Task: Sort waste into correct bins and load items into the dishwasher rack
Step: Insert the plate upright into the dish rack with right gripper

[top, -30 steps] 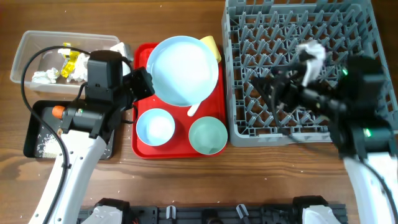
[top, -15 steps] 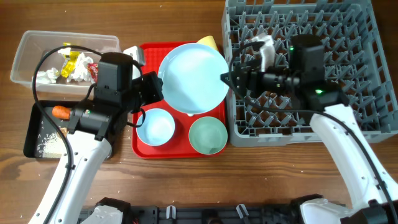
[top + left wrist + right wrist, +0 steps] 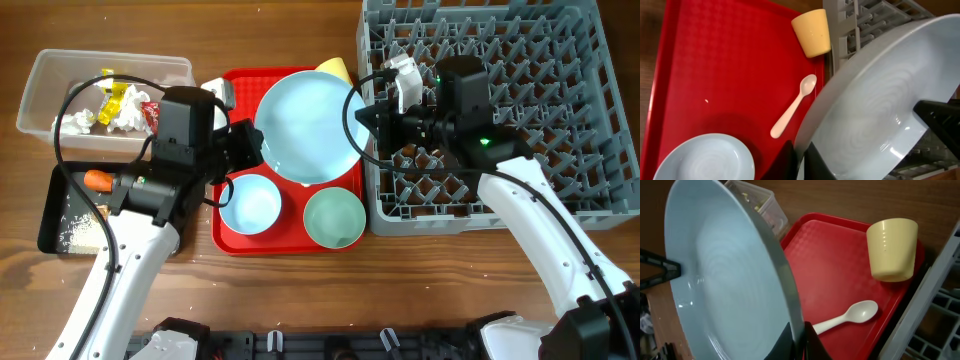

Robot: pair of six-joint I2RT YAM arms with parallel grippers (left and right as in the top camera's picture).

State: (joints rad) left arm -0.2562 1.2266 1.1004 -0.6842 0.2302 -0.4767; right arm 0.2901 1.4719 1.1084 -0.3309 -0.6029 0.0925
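1. Above the red serving tray (image 3: 224,238), the large pale-blue plate (image 3: 305,125) hangs tilted between both arms. Seen from overhead, its right edge reaches the left wall of the grey dishwasher rack (image 3: 600,150).
2. Left gripper (image 3: 255,150): its fingers are closed on either side of the plate's left rim, as the left wrist view shows.
3. Right gripper (image 3: 362,118): it is clamped on the opposite rim, one finger on each face of the plate.
4. Yellow cup (image 3: 812,33): it sits at the tray's far corner, just beside the rack.
5. White spoon (image 3: 792,106): it lies flat on the tray below the plate, its bowl end toward the cup.
6. Pale-blue bowl (image 3: 250,203) and mint-green bowl (image 3: 334,217): they stand side by side on the tray's near edge.
7. Clear tub (image 3: 40,90): it holds the red and yellow wrappers (image 3: 120,98) and white tissue (image 3: 75,122).
8. Black tray (image 3: 50,215): it holds the carrot (image 3: 95,180) and rice grains (image 3: 78,232), and the left arm partly covers it.
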